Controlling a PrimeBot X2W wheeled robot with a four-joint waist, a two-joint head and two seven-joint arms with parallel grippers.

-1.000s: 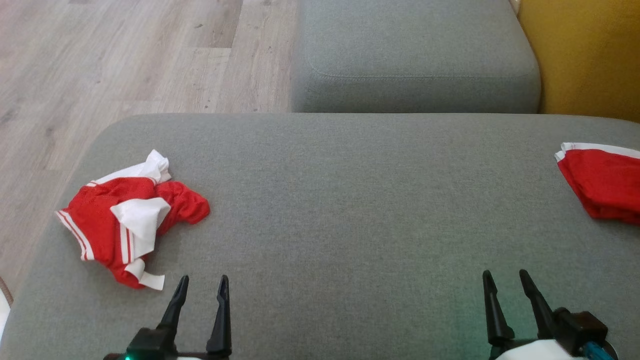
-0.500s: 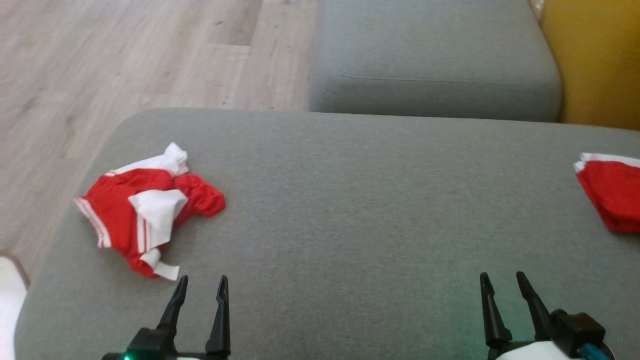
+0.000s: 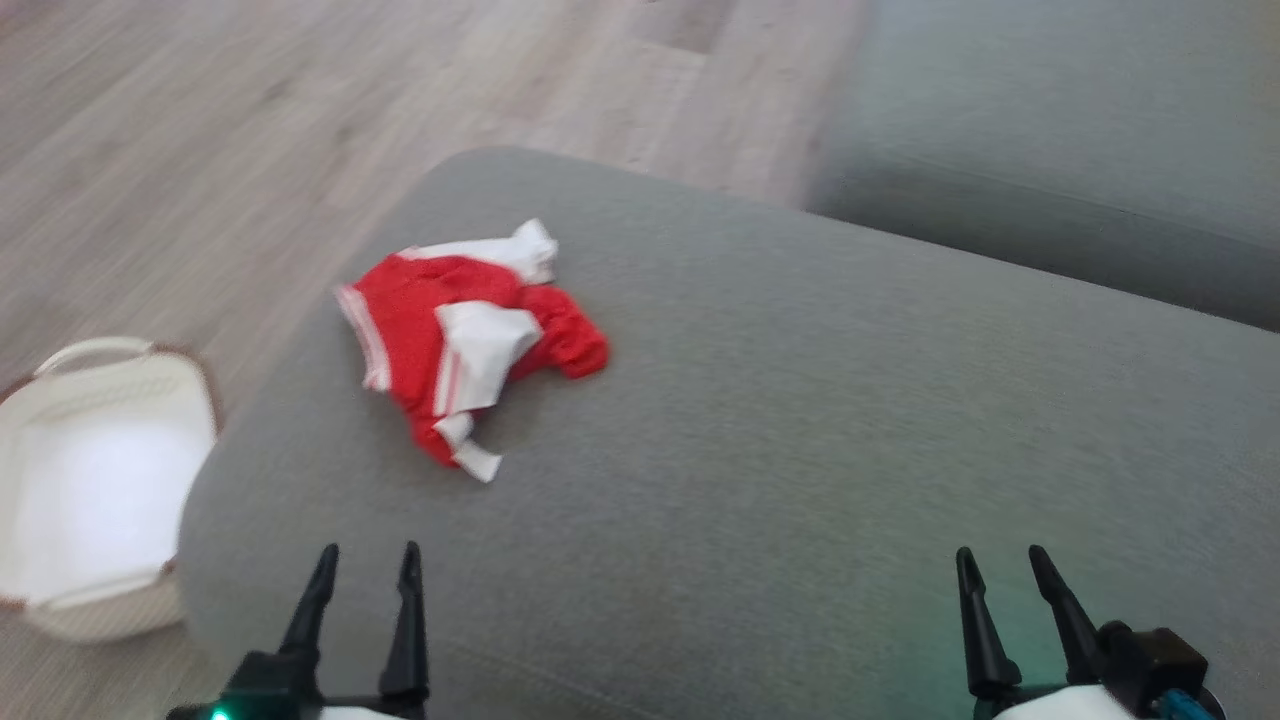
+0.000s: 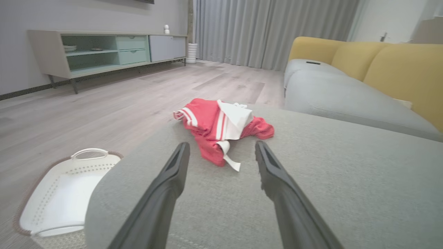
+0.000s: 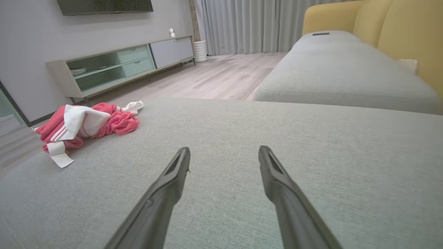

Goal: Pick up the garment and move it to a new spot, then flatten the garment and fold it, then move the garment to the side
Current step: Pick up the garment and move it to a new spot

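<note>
**A:** Where's the garment?

**B:** The red-and-white garment [image 3: 470, 340] lies crumpled on the grey sofa seat [image 3: 800, 480], toward its far left corner. The white basket [image 3: 90, 500] stands on the floor [image 3: 200, 150] just past that end.

**A:** And the jaws?

**B:** Both pairs stand wide open and empty, low over the near edge of the seat, tips pointing away from the robot.

**A:** Which pair is nearer?

**B:** The left jaws, easily. In the left wrist view the heap sits dead ahead, framed between the two fingers [image 4: 173, 174], beyond their tips and not touching. From the right jaws it is well off to the left, across bare cushion.

**A:** Does it have a long axis?

**B:** Hardly, it's so bunched. Its broadest spread runs crosswise to the left jaws' line, and one white strip [image 4: 232, 162] trails back toward them.

**A:** So what does the pick-up call for?

**B:** I'd say it hasn't begun. A reach forward and down with the left arm looks enough. The strip is closest but a thin hold, so the bulk behind it seems safer.
</note>
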